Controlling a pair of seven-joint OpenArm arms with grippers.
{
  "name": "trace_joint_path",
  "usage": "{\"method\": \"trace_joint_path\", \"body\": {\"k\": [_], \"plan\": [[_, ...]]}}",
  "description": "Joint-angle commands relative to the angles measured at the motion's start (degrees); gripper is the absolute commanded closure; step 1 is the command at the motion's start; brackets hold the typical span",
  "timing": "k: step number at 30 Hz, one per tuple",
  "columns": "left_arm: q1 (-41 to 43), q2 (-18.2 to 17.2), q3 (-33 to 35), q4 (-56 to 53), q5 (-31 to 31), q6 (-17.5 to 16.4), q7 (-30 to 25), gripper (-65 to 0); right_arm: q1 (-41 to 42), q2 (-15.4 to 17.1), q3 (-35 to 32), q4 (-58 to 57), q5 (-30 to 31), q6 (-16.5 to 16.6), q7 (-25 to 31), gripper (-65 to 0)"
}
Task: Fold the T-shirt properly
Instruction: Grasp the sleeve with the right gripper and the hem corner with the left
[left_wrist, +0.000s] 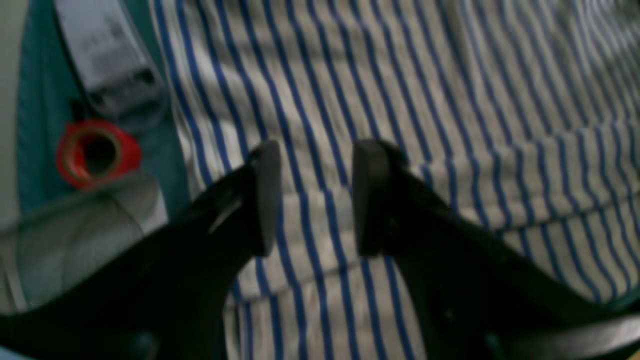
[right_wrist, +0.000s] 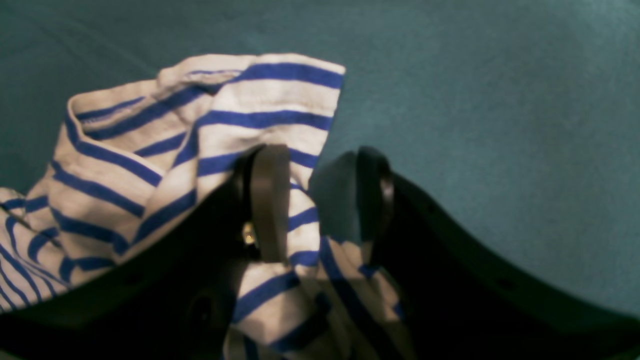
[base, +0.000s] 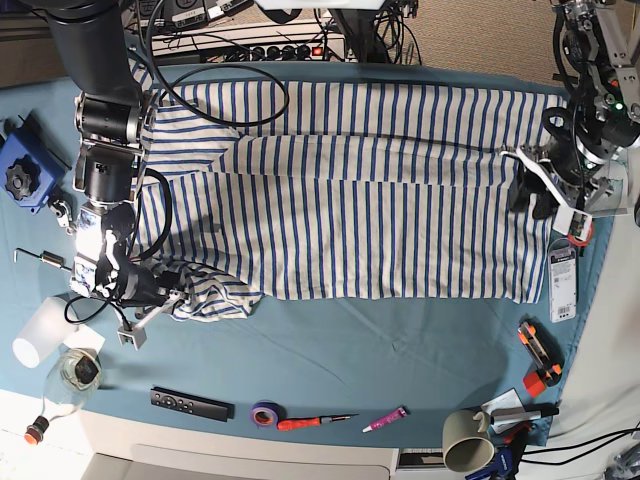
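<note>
The T-shirt (base: 370, 200), white with thin blue stripes, lies spread flat across the teal table (base: 400, 350). Its left sleeve (base: 215, 295) is bunched up near the front left. My right gripper (base: 165, 290) sits at that bunch. In the right wrist view the jaws of this gripper (right_wrist: 320, 152) stand apart, with a fold of the sleeve (right_wrist: 300, 220) lying between them against one finger. My left gripper (base: 530, 195) hovers over the shirt's right edge. In the left wrist view its fingers (left_wrist: 317, 147) are open above flat striped cloth (left_wrist: 450, 125), holding nothing.
A white packet (base: 563, 280), a red tape roll (left_wrist: 95, 152) and an orange clamp (base: 540, 360) lie right of the shirt. Along the front edge are a remote (base: 190, 403), purple tape (base: 265, 413), a screwdriver (base: 310, 422) and a mug (base: 465, 450). A blue device (base: 25, 170), cup (base: 40, 340) and bottle (base: 65, 385) stand at left.
</note>
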Motion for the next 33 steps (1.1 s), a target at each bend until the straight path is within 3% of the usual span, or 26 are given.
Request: {"method": "trace_joint_path", "body": {"k": [1,4,7,10,18,23,33], "plan": [[-1.6,-0.8,-0.3,0.8,-0.5,0.0,-1.7,-24.9,1.4,0.3,0.1,0.5,-0.7,0.0,-0.7,-22.7],[-4.8,-0.8,-0.2,0.6,1.8,0.1,-1.8,-24.9,1.4,0.4,0.1,0.5,-1.0,0.1,-2.0,-22.7],[-8.3,-0.8,0.0,-1.8,2.9,3.3,-3.5,-24.9,1.4,0.3,0.1,0.5,-1.0,0.1,-2.4,-22.7],[-12.8,-0.8,0.3,-8.0,2.9,3.6,-3.5,-24.9,1.4,0.3,0.1,0.5,-1.0,0.1,-2.4,-22.7],[-26.1,-0.8,3.3,-26.9,10.8,-1.4,-3.7,-24.9,1.4,0.4,0.1,0.5,-1.0,0.1,-2.5,-22.7],[-31.5,-0.8,9.4,-34.4,19.7,-1.5,-4.9,-24.9,1.4,0.3,0.1,0.5,-1.0,0.1,-3.1,-22.7],[-35.0,-1.0,22.7,-39.0,36.8,10.6,-9.2,-25.0,1.4,0.4,0.1,0.5,-1.0,0.2,-3.6,-22.7]]}}
